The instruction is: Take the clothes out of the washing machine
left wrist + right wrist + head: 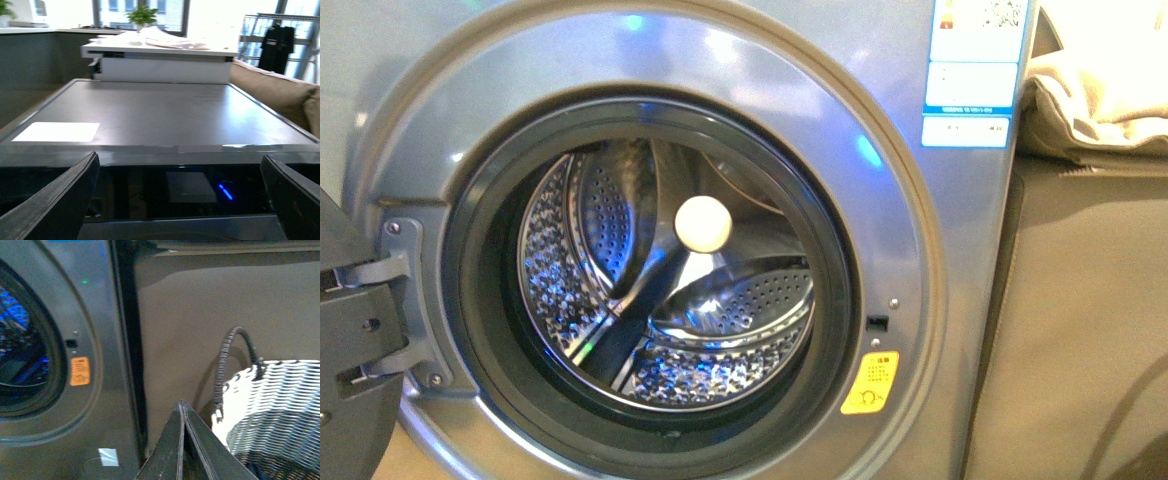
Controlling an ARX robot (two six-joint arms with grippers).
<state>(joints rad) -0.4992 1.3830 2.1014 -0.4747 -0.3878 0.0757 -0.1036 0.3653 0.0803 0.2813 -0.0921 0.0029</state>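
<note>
Two arms: neither appears in the front view.
Washing machine [920,260]: grey front-loader fills the front view, its door [355,330] swung open at the left edge on its hinge.
Drum [670,300]: perforated steel, lit blue in places; a pale round ball [703,224] sits near its centre.
Clothes: none can be made out in the drum.
Sticker [871,382]: yellow, just right of the door seal.
Left gripper [180,200]: spread wide, holding nothing, above the machine's black control panel [190,190] and flat grey top [165,112].
Right gripper [183,440]: fingers pressed together, nothing visible between them, beside the machine's front.
Basket [275,405]: woven grey-and-white, dark handle, close by the right gripper.
</note>
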